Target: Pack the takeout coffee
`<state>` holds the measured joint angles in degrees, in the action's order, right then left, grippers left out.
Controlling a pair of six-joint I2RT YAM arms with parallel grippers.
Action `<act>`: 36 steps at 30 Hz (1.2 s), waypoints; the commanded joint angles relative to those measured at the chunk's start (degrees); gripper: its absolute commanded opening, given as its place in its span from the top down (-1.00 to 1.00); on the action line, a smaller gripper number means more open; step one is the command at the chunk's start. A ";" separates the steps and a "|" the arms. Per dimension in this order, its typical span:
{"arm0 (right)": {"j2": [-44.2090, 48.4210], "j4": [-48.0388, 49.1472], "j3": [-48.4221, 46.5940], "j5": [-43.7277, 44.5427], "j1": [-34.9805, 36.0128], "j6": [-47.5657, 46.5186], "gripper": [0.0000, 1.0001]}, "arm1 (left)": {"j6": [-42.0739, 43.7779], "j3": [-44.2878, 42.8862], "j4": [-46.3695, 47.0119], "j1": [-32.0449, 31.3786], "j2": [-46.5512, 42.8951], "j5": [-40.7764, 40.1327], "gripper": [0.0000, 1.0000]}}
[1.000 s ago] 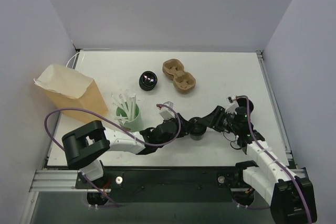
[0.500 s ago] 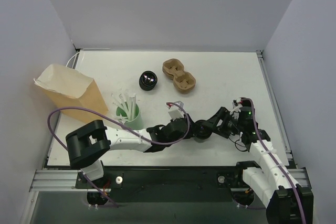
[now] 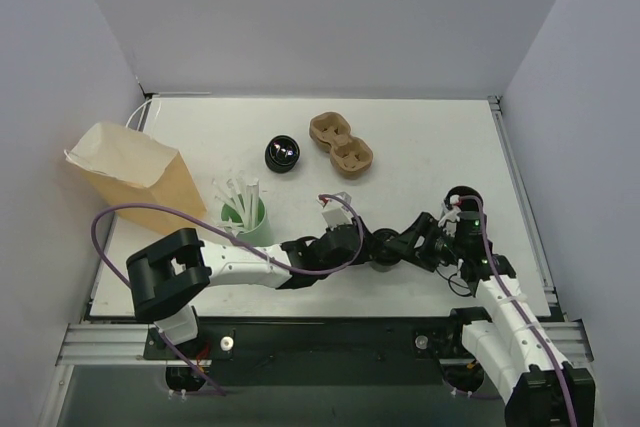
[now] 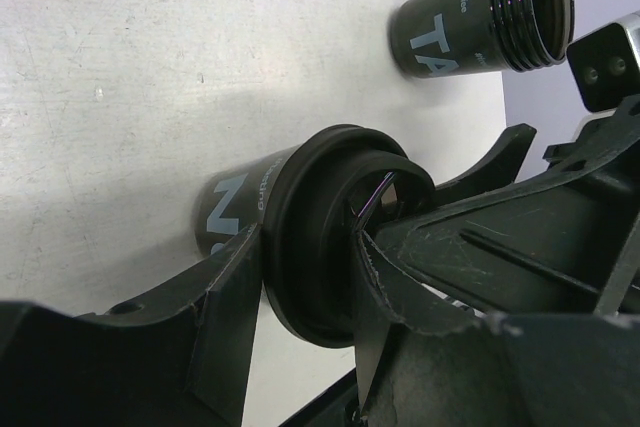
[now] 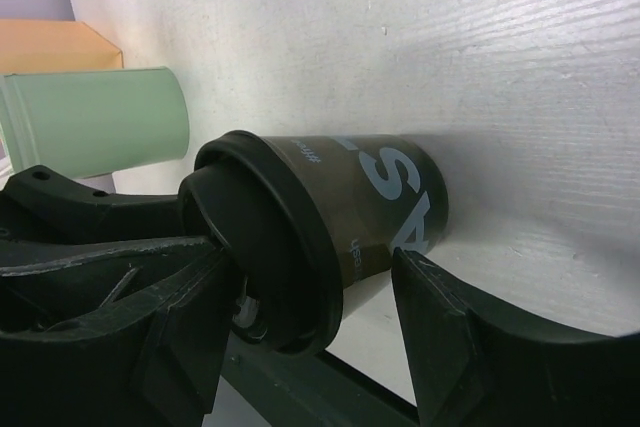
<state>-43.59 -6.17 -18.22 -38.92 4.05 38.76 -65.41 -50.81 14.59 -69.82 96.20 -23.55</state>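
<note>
Handover under way, judging from the top view. Finds the takeout coffee [image 3: 382, 255] right of the green cup [image 3: 248, 222], flanked by the left gripper [image 3: 366, 244] and the right gripper [image 3: 408, 245] reaching in from opposite sides. Against a second ago: right gripper now loosened, left gripper shifted slightly farther right of the green cup. Probably means a fresh grip before sole custody passes to the right arm, on the side away from the bag.

Counts one paper bag [image 3: 135, 179] left of the green cup, one bunch of white straws [image 3: 236, 193] inside it, one lidless black cup [image 3: 282, 154] behind it, and one two-well cardboard carrier [image 3: 341, 144] behind and to the right. Adds one dark round shape [image 3: 462, 196] far to the right, hard to name from up here.

Left wrist next. Shows the left gripper [image 4: 305, 277] clenched on the coffee's black lid [image 4: 310, 237], with fingers [image 4: 232, 297] pressed to the rim on both sides. Also shows a stack of nested lidless black cups beyond, likely that far-right shape. Makes more than three black cups: one lidded, the rest open.

Right wrist last. Shows the right gripper [image 5: 310, 332] released, its fingers [image 5: 450, 337] flanking the takeout coffee [image 5: 370, 207] with a clear gap on that side. Catches the green cup [image 5: 95, 132] and a corner of the paper bag [image 5: 50, 45] past the coffee. Cannot tell whether the coffee's base rests on the table [image 5: 520, 67] or hangs just off it.
</note>
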 commanded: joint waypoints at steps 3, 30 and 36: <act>-5.44 5.73 3.36 -0.89 -0.36 -2.28 -0.09 | 3.88 4.14 -23.47 -1.19 4.87 3.77 0.40; -21.79 7.58 -3.05 -8.37 -0.36 -12.83 0.14 | 30.77 4.05 -19.87 13.92 -17.54 29.17 -0.11; -25.57 9.78 -4.80 -12.32 1.30 -14.33 0.15 | 35.43 3.52 -16.62 14.89 -15.97 34.71 -0.09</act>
<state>-65.54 5.87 -22.76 -55.29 4.21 30.04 -34.98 -46.30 -4.36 -55.05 80.16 5.65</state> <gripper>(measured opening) 0.489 0.552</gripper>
